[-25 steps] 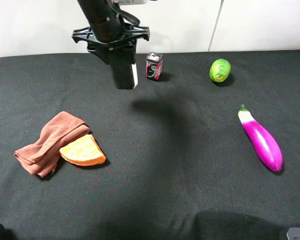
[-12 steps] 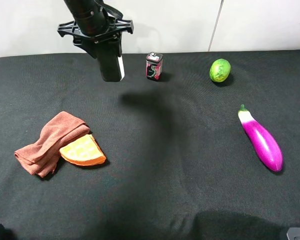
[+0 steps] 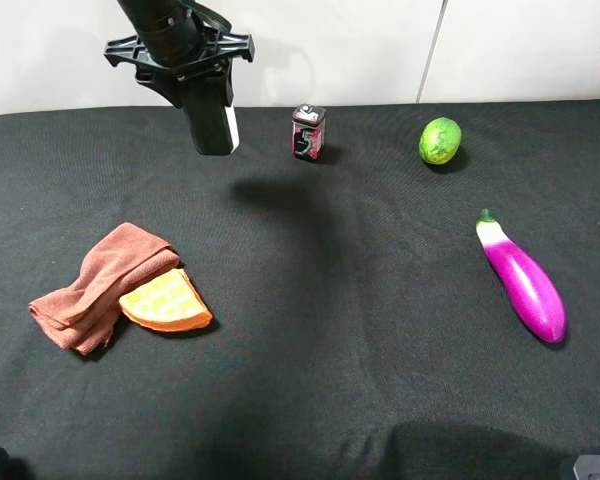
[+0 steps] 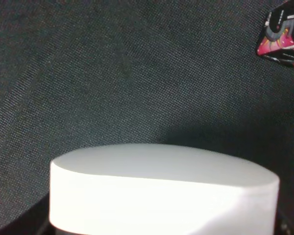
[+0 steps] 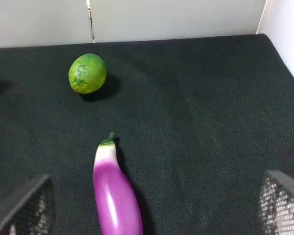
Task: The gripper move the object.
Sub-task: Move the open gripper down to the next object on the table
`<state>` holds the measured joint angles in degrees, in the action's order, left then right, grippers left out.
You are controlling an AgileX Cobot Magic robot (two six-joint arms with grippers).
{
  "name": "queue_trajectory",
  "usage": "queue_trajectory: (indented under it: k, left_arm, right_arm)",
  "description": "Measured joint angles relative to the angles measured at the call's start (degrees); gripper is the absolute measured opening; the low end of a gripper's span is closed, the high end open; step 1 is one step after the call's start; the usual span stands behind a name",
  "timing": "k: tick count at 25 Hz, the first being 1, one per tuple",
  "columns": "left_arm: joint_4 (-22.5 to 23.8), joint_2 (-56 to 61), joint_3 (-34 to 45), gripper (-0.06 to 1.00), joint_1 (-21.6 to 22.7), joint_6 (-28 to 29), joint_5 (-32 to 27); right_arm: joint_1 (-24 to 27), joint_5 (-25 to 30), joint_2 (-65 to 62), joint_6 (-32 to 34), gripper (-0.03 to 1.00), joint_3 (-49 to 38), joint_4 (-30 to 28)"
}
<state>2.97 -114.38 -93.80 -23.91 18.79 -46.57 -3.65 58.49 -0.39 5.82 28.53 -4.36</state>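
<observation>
My left gripper [image 3: 202, 92] is shut on the whiteboard eraser [image 3: 213, 118] and holds it on end in the air above the back left of the black table. The eraser's black felt and white edge hang below the claw. In the left wrist view the eraser's white base [image 4: 161, 191] fills the lower part, and the fingers are hidden. My right gripper [image 5: 153, 203] is open and empty, its fingertips [image 5: 24, 208] wide apart, high over the front right of the table, near the purple eggplant [image 5: 115, 196].
A small red-black tin [image 3: 308, 131] stands just right of the held eraser. A green lime [image 3: 440, 140] lies at the back right, the eggplant [image 3: 523, 280] at the right. A brown cloth [image 3: 95, 285] and an orange sponge wedge [image 3: 165, 302] lie at the left.
My left gripper has carried the eraser to the left and a little toward the back, away from the tin. Nothing else has moved.
</observation>
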Motion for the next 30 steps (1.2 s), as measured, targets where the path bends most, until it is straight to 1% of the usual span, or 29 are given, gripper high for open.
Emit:
queue_trajectory:
  k: [8,15,23,30]
  left_arm:
    - [0.0,-2.1,0.0,0.65,0.1,-0.4,0.7]
    - [0.0,-2.4,0.0,0.65,0.1,-0.9,3.0]
    - [-2.2,-7.1,-3.9,0.65,0.1,-2.6,2.5]
    - [-2.4,-7.9,-4.4,0.65,0.1,-2.7,2.7]
  right_arm:
    - [0.0,0.0,0.0,0.0,0.63,0.0,0.0]
    - [0.0,0.0,0.0,0.0,0.63,0.0,0.0]
    - [0.0,0.0,0.0,0.0,0.63,0.0,0.0]
    - [0.0,0.0,0.0,0.0,0.63,0.0,0.0]
